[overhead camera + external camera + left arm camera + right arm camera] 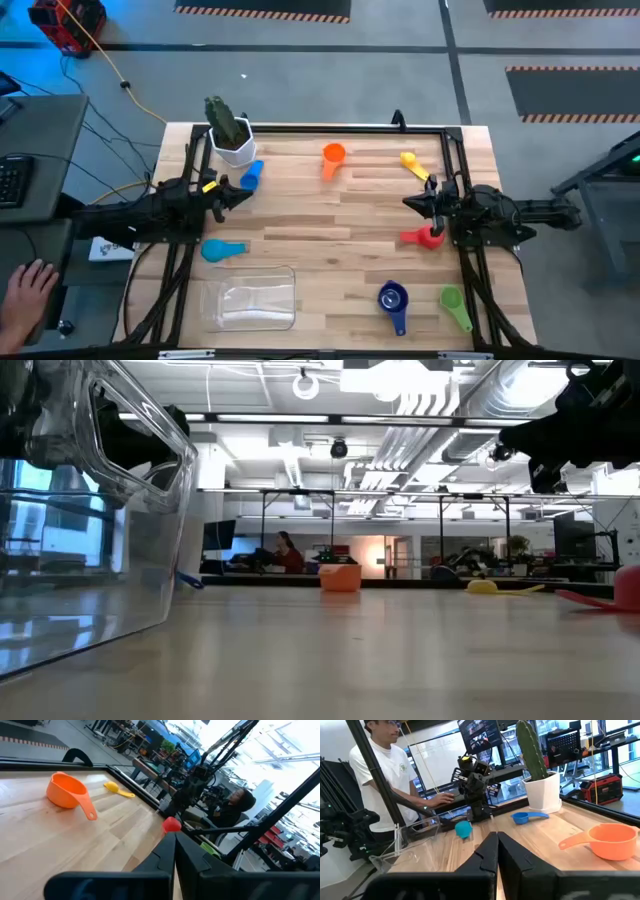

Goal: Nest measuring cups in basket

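Left gripper [243, 193] pinched shut, empty, beside blue cup [251, 174]. Right gripper [410, 203] shut, empty, above red cup [424, 237]. Basket [250, 300] holds nothing.

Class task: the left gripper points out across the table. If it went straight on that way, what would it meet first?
Probably nothing near: the left gripper, jaws shut, faces bare table. The orange cup lies off to one side; the right gripper is farther along, though depth is unclear.
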